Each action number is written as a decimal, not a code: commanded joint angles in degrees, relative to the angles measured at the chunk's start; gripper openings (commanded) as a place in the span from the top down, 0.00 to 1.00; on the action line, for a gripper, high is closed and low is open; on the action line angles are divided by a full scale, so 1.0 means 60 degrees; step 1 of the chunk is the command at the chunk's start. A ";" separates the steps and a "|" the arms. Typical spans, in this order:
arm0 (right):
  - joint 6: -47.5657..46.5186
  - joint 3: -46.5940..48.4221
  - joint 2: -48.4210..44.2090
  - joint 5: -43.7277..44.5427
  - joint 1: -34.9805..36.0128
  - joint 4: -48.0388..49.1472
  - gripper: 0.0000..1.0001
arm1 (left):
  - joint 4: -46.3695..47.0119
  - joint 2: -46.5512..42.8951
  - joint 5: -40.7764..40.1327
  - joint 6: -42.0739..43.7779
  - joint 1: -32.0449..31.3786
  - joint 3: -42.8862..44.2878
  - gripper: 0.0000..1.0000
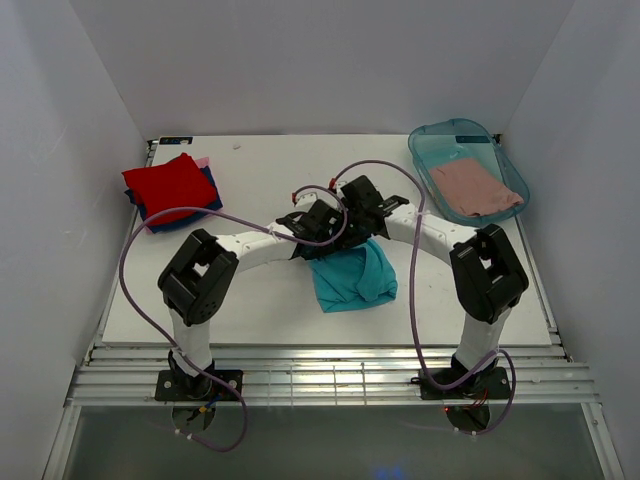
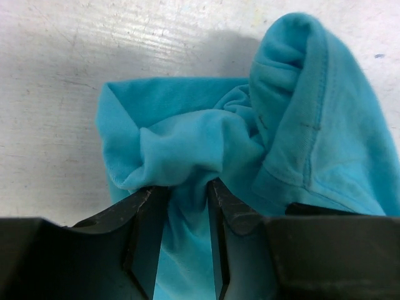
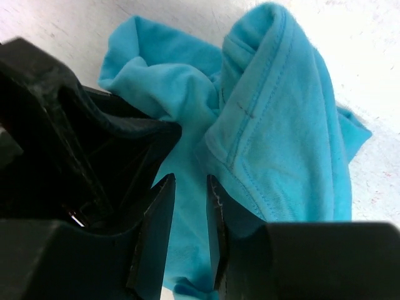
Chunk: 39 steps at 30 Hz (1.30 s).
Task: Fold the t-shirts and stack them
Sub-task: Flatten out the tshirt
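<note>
Upper left: red t-shirt [image 1: 170,183] on top of dark blue t-shirt [image 1: 150,212]. Centre: teal t-shirt [image 1: 352,280] bunched on table [image 1: 250,310]. Left gripper [image 2: 187,186] pinches a fold of it, and right gripper [image 3: 190,181] is part open just over its cloth. Upper right: dusty-pink t-shirt [image 1: 475,188] lying in teal tub [image 1: 440,132].

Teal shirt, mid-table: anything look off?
Yes. The teal shirt is a crumpled heap, not laid flat, with a fold standing up. Only the left gripper pinches the bunch, with the right gripper part open beside it, so spreading it looks awkward.
</note>
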 commanded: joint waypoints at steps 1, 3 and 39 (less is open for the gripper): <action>-0.0128 -0.0280 0.0218 0.0121 0.0042 0.0304 0.67 | 0.0137 0.0071 0.0129 0.0063 -0.0040 0.0017 0.58; -0.0099 -0.0324 0.0291 0.0151 0.0042 0.0348 0.67 | 0.0195 0.0100 0.0144 0.0108 -0.0040 -0.0013 0.58; -0.0919 0.2619 -0.1229 0.4573 -0.0455 -0.2753 0.92 | -0.2220 -0.5830 -0.1729 0.1718 -0.0011 -0.1040 1.00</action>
